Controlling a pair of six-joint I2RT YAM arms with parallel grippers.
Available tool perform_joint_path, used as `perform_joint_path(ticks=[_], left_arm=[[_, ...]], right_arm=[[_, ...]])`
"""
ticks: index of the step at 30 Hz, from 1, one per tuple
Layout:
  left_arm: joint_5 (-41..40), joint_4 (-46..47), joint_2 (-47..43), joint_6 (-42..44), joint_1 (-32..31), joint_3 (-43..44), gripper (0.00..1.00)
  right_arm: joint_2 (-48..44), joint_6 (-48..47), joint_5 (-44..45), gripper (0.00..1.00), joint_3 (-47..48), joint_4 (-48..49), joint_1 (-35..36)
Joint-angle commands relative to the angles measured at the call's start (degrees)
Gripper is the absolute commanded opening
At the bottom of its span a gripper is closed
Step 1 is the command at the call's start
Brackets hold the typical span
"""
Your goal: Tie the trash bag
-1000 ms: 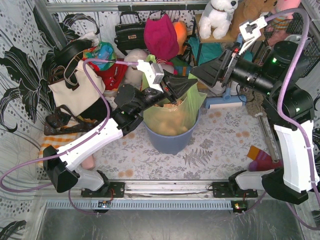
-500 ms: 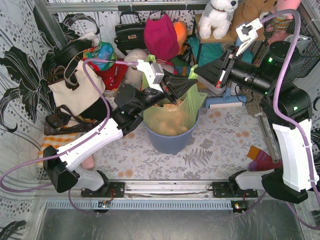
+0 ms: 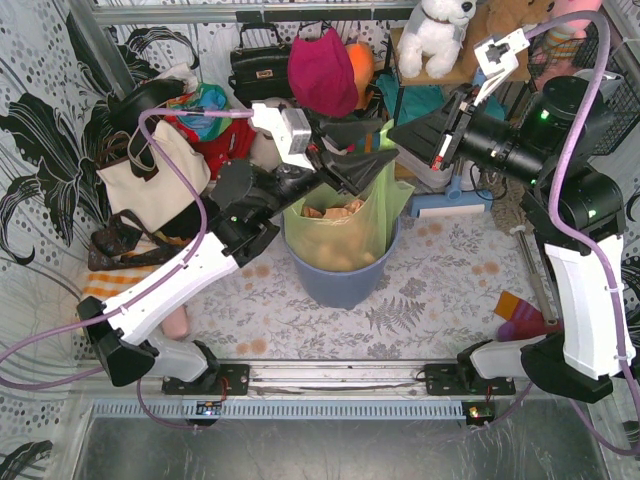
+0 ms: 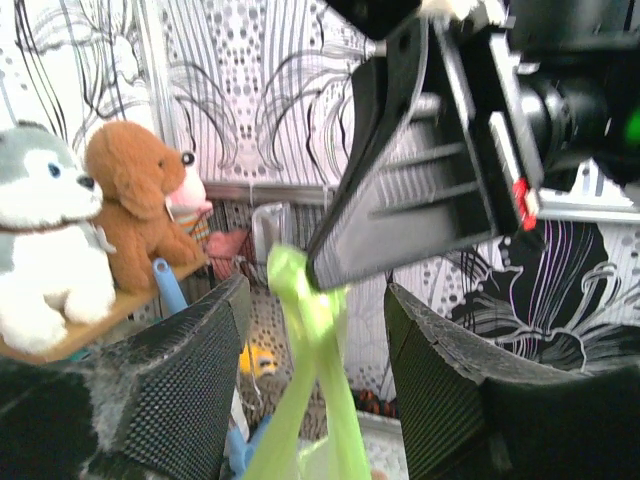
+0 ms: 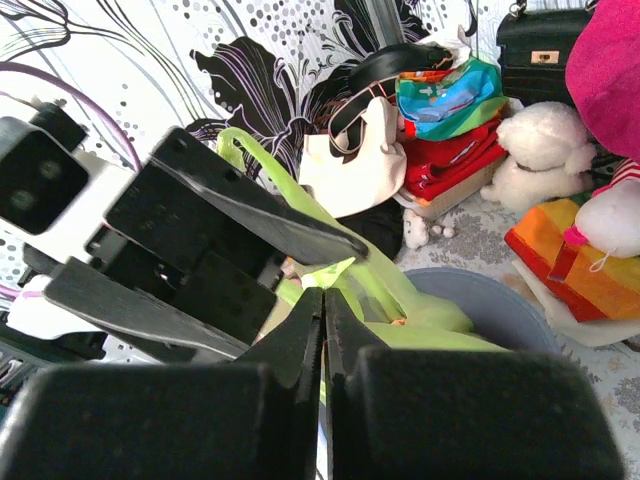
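Trash bag (image 3: 345,235) sits in the grey bin (image 3: 338,282) at frame centre, on the bench (image 3: 440,285). Right hand (image 5: 325,292) is clenched on the bag's top strip. Left hand (image 4: 316,290) is released, its fingers apart either side of that strip.

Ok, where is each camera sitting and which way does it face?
Top external: overhead behind the bases, facing down at trash bag in blue-grey bin; both arms show.
Left wrist: on left arm, facing out between open left claw.
Right wrist: on right arm, facing along shut right claw.
Shared: wrist views both show the bag's green strip.
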Motion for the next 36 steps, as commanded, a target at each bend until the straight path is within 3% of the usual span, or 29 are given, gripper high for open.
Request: perform_joint_path(ticks=[1, 15, 21, 36], left_arm=[[-1.7, -0.8, 1.3, 1.1, 0.4, 4.9, 0.65], [0.1, -3.1, 4.1, 1.0, 0.4, 5.8, 0.49], [0.2, -2.8, 2.8, 0.8, 0.4, 3.5, 0.62], [1.5, -2.5, 3.4, 0.2, 0.5, 4.6, 0.52]], right_arm=[[-0.4, 1.1, -1.6, 0.0, 0.4, 3.8, 0.2], [-0.9, 1.1, -1.7, 0.0, 0.1, 4.1, 0.2], [-0.9, 1.1, -1.3, 0.0, 0.0, 4.2, 0.2], [-1.0, 1.1, -1.7, 0.0, -1.2, 4.6, 0.2]])
